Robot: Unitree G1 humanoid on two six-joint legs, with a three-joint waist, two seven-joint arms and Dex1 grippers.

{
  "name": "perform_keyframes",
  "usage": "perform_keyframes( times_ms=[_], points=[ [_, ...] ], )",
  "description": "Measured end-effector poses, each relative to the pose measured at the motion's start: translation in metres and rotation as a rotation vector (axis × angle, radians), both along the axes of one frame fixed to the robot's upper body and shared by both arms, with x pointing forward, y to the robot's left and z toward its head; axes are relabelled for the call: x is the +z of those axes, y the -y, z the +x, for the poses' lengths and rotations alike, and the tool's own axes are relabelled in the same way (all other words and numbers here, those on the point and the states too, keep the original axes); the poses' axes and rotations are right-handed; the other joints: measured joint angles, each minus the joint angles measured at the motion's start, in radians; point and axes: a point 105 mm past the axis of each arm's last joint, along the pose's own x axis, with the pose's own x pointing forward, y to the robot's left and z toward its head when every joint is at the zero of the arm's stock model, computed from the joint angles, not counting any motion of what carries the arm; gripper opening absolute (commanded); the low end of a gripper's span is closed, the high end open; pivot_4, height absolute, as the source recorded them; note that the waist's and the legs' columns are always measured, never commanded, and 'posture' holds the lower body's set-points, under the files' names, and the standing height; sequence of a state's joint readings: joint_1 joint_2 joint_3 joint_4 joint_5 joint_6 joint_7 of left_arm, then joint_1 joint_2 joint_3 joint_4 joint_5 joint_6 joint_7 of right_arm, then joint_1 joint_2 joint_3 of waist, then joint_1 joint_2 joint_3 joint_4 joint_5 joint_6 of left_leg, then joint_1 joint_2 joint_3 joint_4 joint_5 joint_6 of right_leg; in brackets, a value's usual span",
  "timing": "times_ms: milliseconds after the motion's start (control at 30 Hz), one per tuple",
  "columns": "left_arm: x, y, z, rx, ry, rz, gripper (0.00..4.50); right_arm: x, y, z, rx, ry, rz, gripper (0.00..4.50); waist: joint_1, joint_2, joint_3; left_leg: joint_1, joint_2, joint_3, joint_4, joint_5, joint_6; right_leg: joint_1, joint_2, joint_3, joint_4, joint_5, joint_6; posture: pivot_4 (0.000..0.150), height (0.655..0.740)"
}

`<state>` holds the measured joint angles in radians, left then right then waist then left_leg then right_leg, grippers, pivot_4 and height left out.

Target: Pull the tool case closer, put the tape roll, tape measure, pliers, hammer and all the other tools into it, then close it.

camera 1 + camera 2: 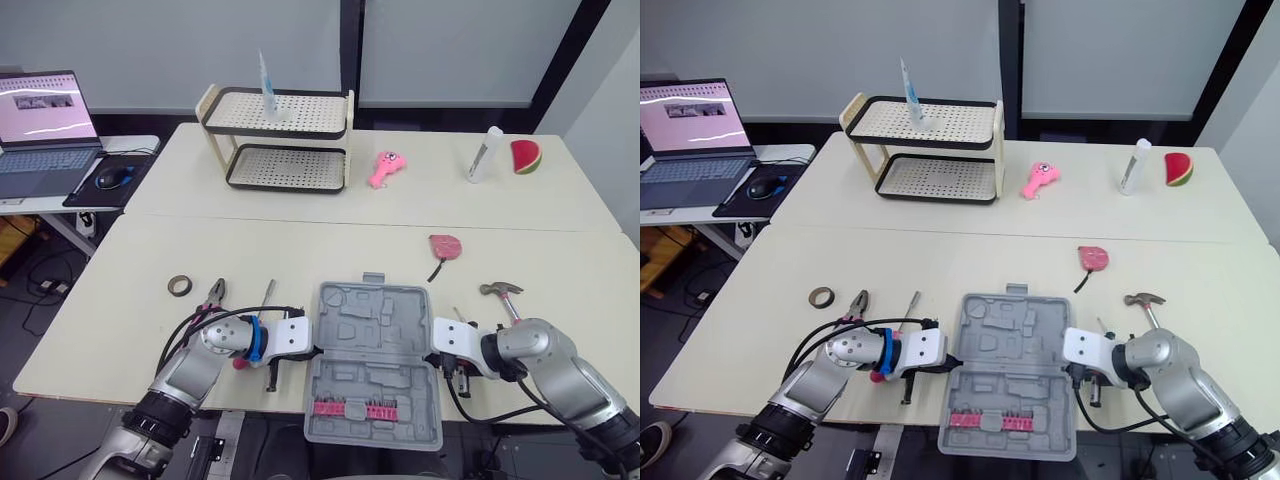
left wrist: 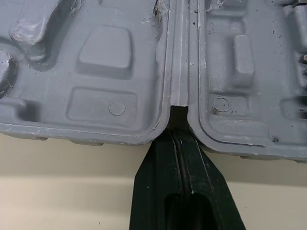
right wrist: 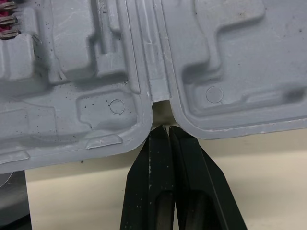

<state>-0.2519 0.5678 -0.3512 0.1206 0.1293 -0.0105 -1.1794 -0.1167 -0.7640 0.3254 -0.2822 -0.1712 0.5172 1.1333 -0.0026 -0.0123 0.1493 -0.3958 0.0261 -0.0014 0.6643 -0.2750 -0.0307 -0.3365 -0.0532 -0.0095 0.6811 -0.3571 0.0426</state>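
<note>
The grey tool case (image 1: 372,345) lies open at the table's front edge, and its near half, holding pink bits (image 1: 352,408), overhangs the edge. My left gripper (image 1: 312,352) is shut, its tips in the hinge notch on the case's left side (image 2: 180,136). At the right-side hinge notch my right gripper (image 1: 432,357) is likewise shut (image 3: 168,130). To the left of the case lie the tape roll (image 1: 180,285), pliers (image 1: 213,296) and a screwdriver (image 1: 268,293). The pink tape measure (image 1: 446,246) and the hammer (image 1: 503,293) lie to the right.
A two-tier rack (image 1: 280,130), a pink toy (image 1: 385,167), a white bottle (image 1: 484,155) and a watermelon slice (image 1: 526,157) stand on the far table. A laptop (image 1: 40,130) sits on a side desk at far left. The red-handled screwdriver (image 1: 272,375) lies under my left wrist.
</note>
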Motion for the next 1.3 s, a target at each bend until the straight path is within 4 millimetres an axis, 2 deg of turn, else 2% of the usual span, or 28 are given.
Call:
perform_keyframes(
  times_ms=[767, 1033, 1200, 1300],
  points=[
    [-0.002, -0.002, -0.007, -0.009, -0.024, 0.023, 0.00, -0.003, -0.001, -0.004, 0.001, -0.015, 0.001, 0.00, 0.000, 0.001, -0.008, 0.000, 0.000, 0.000, -0.001, 0.000, 0.001, 0.000, 0.000, 0.001, 0.000, 0.000, 0.000, 0.150, 0.7400],
    [-0.001, -0.004, -0.002, -0.022, -0.018, 0.039, 0.00, -0.001, 0.010, -0.001, 0.030, -0.006, 0.004, 0.00, 0.000, 0.001, -0.009, 0.001, -0.001, 0.000, 0.000, -0.001, 0.001, 0.001, 0.000, 0.001, -0.001, 0.000, 0.000, 0.150, 0.7400],
    [0.001, -0.011, -0.002, -0.019, -0.027, 0.051, 0.00, 0.004, 0.032, 0.006, -0.005, 0.010, -0.033, 0.00, -0.004, 0.002, -0.008, 0.001, 0.000, 0.000, 0.000, -0.001, 0.001, 0.000, 0.001, 0.001, 0.000, 0.000, 0.000, 0.150, 0.7400],
    [0.003, -0.018, -0.003, -0.004, -0.038, 0.045, 0.00, 0.011, 0.037, 0.010, -0.028, 0.033, -0.010, 0.00, -0.009, 0.002, -0.008, 0.000, 0.001, 0.000, 0.000, -0.001, 0.001, 0.000, 0.001, 0.001, 0.000, 0.000, 0.000, 0.150, 0.7400]
  ],
)
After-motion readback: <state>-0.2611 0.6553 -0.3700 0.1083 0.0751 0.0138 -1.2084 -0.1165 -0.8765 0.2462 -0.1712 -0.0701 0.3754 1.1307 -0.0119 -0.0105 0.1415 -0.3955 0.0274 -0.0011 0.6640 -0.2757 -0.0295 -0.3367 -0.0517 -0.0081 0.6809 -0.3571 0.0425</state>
